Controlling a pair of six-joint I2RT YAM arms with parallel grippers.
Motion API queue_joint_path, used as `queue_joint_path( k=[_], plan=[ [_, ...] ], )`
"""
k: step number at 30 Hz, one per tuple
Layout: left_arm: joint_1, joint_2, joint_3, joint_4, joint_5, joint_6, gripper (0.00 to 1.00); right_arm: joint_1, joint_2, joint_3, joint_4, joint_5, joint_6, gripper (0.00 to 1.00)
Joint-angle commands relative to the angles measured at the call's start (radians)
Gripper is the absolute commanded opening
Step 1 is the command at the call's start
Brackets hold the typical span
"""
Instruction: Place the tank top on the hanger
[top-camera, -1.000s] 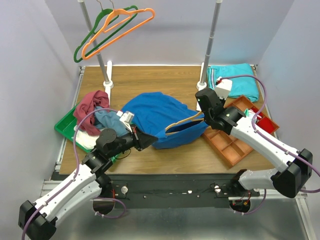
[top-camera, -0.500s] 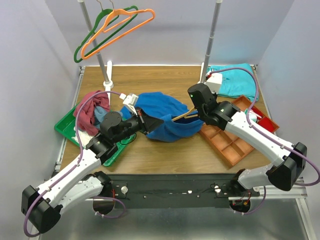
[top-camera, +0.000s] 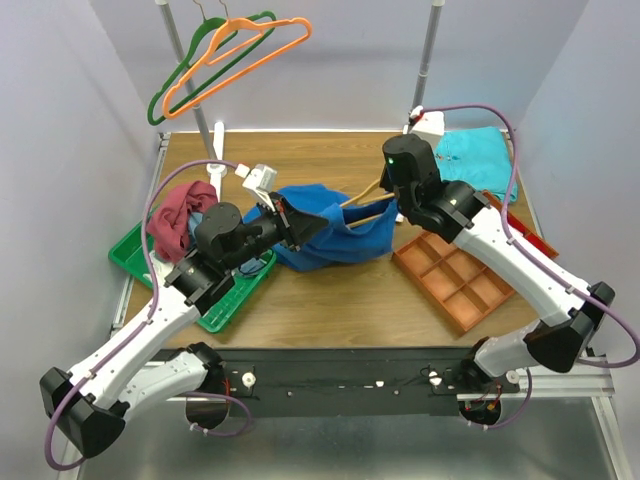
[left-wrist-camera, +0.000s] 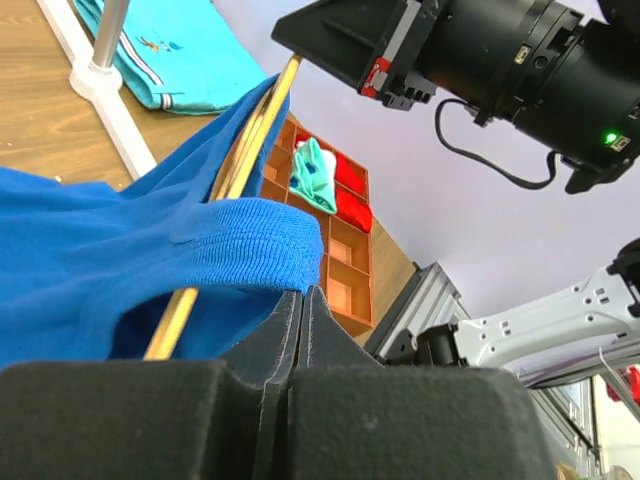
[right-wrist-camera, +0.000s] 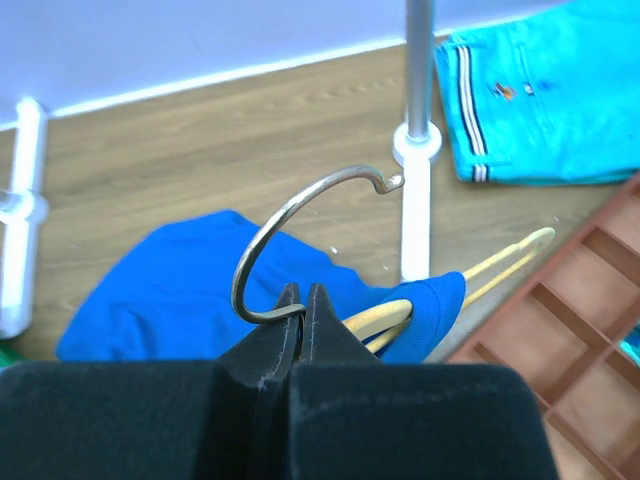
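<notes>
Top external shows the hanger (top-camera: 362, 213) lying left-to-right at mid-frame, its hook (right-wrist-camera: 262, 235) clenched in the right fingers (right-wrist-camera: 262, 345), with the tank top (top-camera: 345, 238) draped over it, its hem apparently pinched by the left fingers (top-camera: 305, 226) at centre-left.

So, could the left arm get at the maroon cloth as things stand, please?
Probably not: the left tool is shut on the tank top, though the maroon cloth lies uncovered in the green tray nearby.

Left claw (top-camera: 316, 226), right claw (top-camera: 393, 206) shifted back; tank top (top-camera: 340, 242) lifted, bunched narrower on hanger (top-camera: 372, 218).
</notes>
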Motion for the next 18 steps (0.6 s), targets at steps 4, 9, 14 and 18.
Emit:
queue_joint_path(
  k=[4, 9, 14, 18],
  plan=[
    [0.001, -0.014, 0.111, -0.095, -0.166, 0.028, 0.00, 0.005, 0.087, 0.178, 0.005, 0.083, -0.039, 0.01],
    [0.001, -0.070, 0.125, -0.182, -0.260, 0.057, 0.00, 0.005, 0.087, 0.181, 0.000, 0.158, -0.074, 0.01],
    [0.002, -0.098, 0.093, -0.233, -0.280, 0.025, 0.00, 0.005, 0.093, 0.212, 0.003, 0.154, -0.079, 0.01],
    [0.001, -0.112, 0.033, -0.167, -0.249, -0.044, 0.00, 0.005, 0.117, 0.236, -0.007, 0.128, -0.071, 0.01]
  ],
)
